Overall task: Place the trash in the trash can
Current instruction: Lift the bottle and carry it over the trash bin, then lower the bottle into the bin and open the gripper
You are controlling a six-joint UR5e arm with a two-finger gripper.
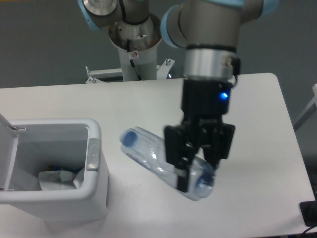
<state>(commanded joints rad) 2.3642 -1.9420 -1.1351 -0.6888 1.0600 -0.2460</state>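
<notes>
My gripper (pixel 195 171) is shut on the crushed clear bluish plastic bottle (pixel 148 154), holding it near its base, well above the table. The bottle lies nearly level, its pale blue cap (pixel 130 137) pointing left toward the trash can (pixel 94 163). That white boxy bin stands at the left with its lid (pixel 7 153) swung open. Inside it lies the crumpled white paper wad (pixel 57 179). The bottle's cap end hangs just right of the bin's rim.
The arm's base column (pixel 133 44) rises at the back of the white table (pixel 257 114). A dark object (pixel 309 213) sits at the right edge of the view, off the table's corner.
</notes>
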